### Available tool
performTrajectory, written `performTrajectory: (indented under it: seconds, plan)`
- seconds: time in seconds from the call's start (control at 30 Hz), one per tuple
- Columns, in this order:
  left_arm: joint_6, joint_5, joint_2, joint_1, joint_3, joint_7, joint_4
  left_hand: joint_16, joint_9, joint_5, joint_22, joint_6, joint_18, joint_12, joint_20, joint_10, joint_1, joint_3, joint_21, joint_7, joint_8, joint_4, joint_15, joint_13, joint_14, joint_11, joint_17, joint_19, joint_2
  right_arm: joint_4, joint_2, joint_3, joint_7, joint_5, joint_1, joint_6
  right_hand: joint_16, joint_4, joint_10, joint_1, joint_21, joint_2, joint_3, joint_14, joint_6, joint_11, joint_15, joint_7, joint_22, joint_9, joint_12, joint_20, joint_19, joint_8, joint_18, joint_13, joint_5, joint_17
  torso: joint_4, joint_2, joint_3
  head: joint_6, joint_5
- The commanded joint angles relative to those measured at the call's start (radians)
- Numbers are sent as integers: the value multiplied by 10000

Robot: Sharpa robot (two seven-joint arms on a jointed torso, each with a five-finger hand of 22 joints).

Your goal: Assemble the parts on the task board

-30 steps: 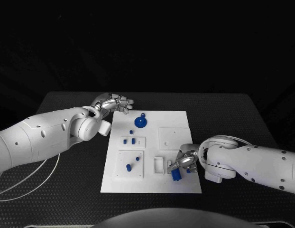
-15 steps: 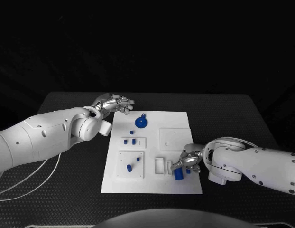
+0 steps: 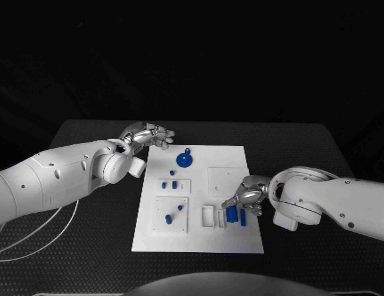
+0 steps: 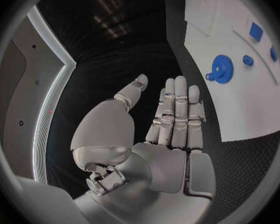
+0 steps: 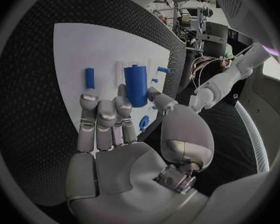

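Board [image 3: 201, 237] mid-table, bearing blue parts: gear [image 3: 183, 160] far end, peg [image 3: 168, 217] in left recess. Right hand [image 3: 246, 200] over board's right edge, pinching cylinder [image 5: 135, 85]. Left hand [image 4: 168, 122] beyond board's far-left corner, fingers straight, holding nothing.

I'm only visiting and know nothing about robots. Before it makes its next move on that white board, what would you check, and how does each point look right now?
1. Right hand is over the task board, near its right edge: ok.
2. Blue cylinder sits between that hand's thumb and a finger: ok.
3. Cylinder is firmly gripped: cannot tell.
4. Left hand is out of the way, off the board's far left corner, and holds nothing: ok.
5. Round blue part lies well clear of the right hand: ok.
6. Cylinder is lined up with its place on the board: cannot tell.
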Motion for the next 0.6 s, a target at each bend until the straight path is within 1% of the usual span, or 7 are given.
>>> performTrajectory:
  seconds: [0.03, 0.13, 0.27, 0.4, 0.5, 0.57, 0.6]
  plan:
    - [139, 53, 22, 2, 7, 41, 23, -44, -17, 48, 14, -58, 6, 18, -19, -73, -126, -5, -70, -16, 24, 69, 30, 14, 55, -13, 14, 56, 3, -116, 209, -3, -161, 469, 22, -22, -70, -1166, 52, 103, 58, 240, 1097, 104, 70, -17, -55, -7, 44, 19, -47, 25, 37, 1, 448, 15, 60, 17, 12, 8, 0, 17, 25]
    - [141, 53, 31, 3, 7, 37, 29, -46, -17, 47, 16, -58, 6, 18, -18, -73, -127, -5, -72, -17, 25, 69, 30, 14, 55, -13, 16, 56, 0, -331, 492, -5, -265, 481, 24, -25, -74, -1163, 62, 81, 58, 231, 1084, 107, 74, -18, -55, -8, 42, 19, -38, 23, 38, -2, 448, 28, 74, 25, 13, 13, 3, 9, 28]
    - [136, 53, 41, 5, 8, 39, 40, -49, -17, 46, 18, -57, 6, 18, -17, -73, -131, -6, -74, -17, 25, 73, 31, 14, 55, -13, 20, 56, 1, -601, 893, -18, -340, 559, 21, -58, -77, -1158, 72, 62, 59, 234, 1076, 109, 80, -19, -55, -10, 41, 19, -29, 22, 39, -4, 448, 40, 80, 32, 10, 14, -8, 11, -1]
    - [146, 53, 58, 6, 8, 38, 44, -52, -17, 46, 20, -57, 6, 18, -17, -74, -133, -6, -76, -17, 26, 75, 31, 14, 55, -13, 23, 56, 2, -795, 1208, -46, -366, 533, -34, -68, -87, -1142, 68, -4, 61, 192, 1037, 112, 98, -22, -57, -13, 41, 21, -37, 23, 35, -9, 448, 43, 43, 53, 20, 21, 12, 7, 12]
    - [144, 53, 77, 6, 8, 43, 46, -55, -17, 46, 22, -56, 6, 19, -16, -74, -134, -6, -78, -17, 26, 75, 32, 14, 54, -13, 25, 55, 1, -895, 1329, -60, -401, 497, -65, -48, -93, -1138, 63, -42, 63, 167, 1009, 113, 101, -24, -57, -14, 41, 21, -43, 23, 32, -16, 448, 46, 36, 66, 25, 19, 18, -12, 2]
    - [144, 53, 75, 6, 8, 39, 54, -57, -17, 46, 23, -56, 6, 19, -16, -74, -134, -6, -79, -17, 27, 76, 32, 14, 54, -13, 27, 55, 1, -948, 1398, -94, -407, 494, -66, -8, -98, -1136, 51, -72, 64, 157, 984, 115, 100, -23, -56, -13, 42, 20, -57, 24, 29, -23, 448, 41, 29, 75, 33, 15, 14, -20, 20]
    - [148, 53, 75, 6, 8, 36, 54, -58, -17, 46, 24, -56, 6, 19, -16, -74, -135, -6, -80, -17, 27, 76, 32, 14, 54, -13, 28, 55, 1, -962, 1423, -144, -410, 493, -66, 3, -100, -1135, 50, -80, 64, 156, 978, 115, 100, -23, -56, -13, 42, 20, -56, 24, 27, -26, 448, 43, 25, 78, 30, 14, 13, -22, 23]
